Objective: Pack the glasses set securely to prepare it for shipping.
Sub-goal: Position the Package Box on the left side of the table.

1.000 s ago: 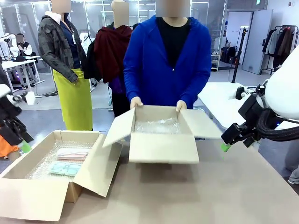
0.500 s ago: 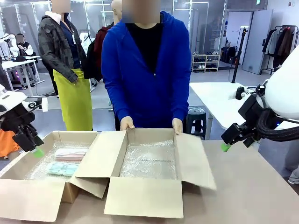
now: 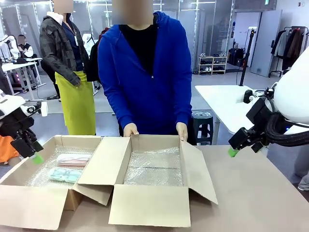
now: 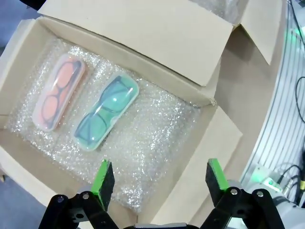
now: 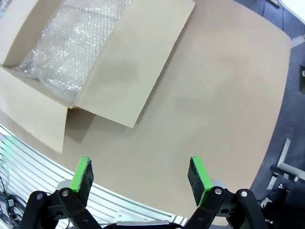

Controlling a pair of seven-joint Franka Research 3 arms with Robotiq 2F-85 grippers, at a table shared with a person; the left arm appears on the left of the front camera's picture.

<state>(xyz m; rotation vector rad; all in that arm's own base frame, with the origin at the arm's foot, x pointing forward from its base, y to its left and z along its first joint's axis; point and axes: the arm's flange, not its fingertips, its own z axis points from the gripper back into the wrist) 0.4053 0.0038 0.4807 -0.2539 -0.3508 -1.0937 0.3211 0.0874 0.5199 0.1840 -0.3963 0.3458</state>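
Lying side by side on a sheet of bubble wrap (image 4: 143,138) in the left cardboard box (image 3: 29,203), the pale pink glasses case (image 4: 58,91) and the mint green glasses case (image 4: 106,113) are flat, rounded oblongs with see-through tops showing the frames inside; the pink one sits farther from the box's near wall, the green one just beside it, the two close but apart; the box is plain brown corrugated card, flaps folded outward; just to its right stands a second open cardboard box (image 3: 149,205), also lined with crinkled bubble wrap, one flap overlapping the first box's edge; the person's hands (image 3: 130,129) rest on that second box's far rim; the left gripper (image 4: 156,179) hangs above the left box's near side, angled down at the lining, green-padded fingers spread wide and holding nothing; the right gripper (image 5: 139,179) hovers well right of both boxes over the smooth brown table (image 5: 214,95), fingers likewise parted and empty.
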